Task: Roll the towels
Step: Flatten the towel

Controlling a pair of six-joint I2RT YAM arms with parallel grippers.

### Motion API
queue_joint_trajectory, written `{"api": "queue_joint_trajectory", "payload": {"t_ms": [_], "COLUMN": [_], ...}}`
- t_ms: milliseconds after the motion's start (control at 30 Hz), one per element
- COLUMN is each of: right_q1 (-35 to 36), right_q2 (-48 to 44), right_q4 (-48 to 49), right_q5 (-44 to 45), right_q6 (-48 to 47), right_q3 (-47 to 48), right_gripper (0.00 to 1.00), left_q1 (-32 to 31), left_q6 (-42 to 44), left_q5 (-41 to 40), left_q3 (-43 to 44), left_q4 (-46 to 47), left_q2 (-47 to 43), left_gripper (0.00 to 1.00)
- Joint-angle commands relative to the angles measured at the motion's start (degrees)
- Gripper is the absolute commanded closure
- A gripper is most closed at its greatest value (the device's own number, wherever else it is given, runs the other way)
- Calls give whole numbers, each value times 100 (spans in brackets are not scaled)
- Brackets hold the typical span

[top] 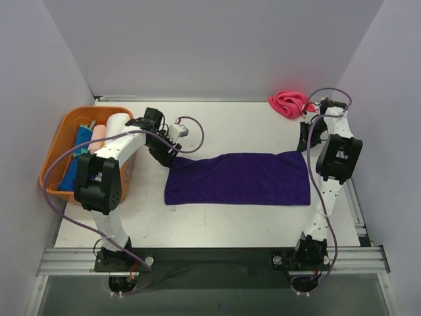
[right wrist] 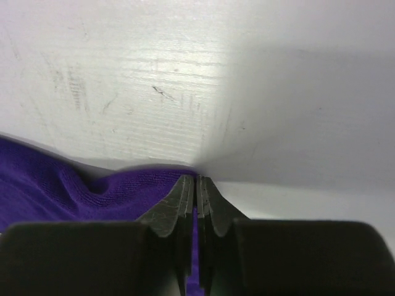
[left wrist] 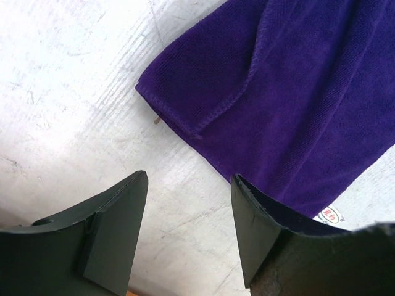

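Pinching the far right corner of the dark purple towel (top: pixel 240 179) with the right gripper (right wrist: pixel 196 179), with jaws pressed together on a small raised fold of the cloth. Hovering with the left gripper (left wrist: pixel 189 176) at the far left corner of that towel, with jaws standing well apart and gripping nothing, perhaps just above the table (top: pixel 230 131), though contact is hard to judge. Lying spread flat across the middle of the table, with a crumpled hot pink towel (top: pixel 287 103) at the far right and rolled towels (top: pixel 117 123) sitting in the orange basket (top: pixel 49 161) at the far left.
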Motion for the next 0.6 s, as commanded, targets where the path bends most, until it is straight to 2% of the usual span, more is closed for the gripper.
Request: {"api": "queue_joint_trajectory", "payload": {"t_ms": [0, 300, 567], "right_q1": [7, -389, -284], "right_q2": [-284, -1804, -2884], "right_q4": [-318, -300, -300], "right_q5": [-446, -1386, -1413], "right_q6": [-49, -549, -2069], "right_q3": [-80, -959, -2576], "right_gripper": [100, 100, 100], "left_q1": [195, 397, 511], "left_q6": [-143, -319, -521], "left_q5": [317, 634, 792], "left_q3": [182, 95, 139], "left_q4": [-65, -118, -170], "left_q2": [-143, -196, -72], "left_gripper": [33, 34, 34]}}
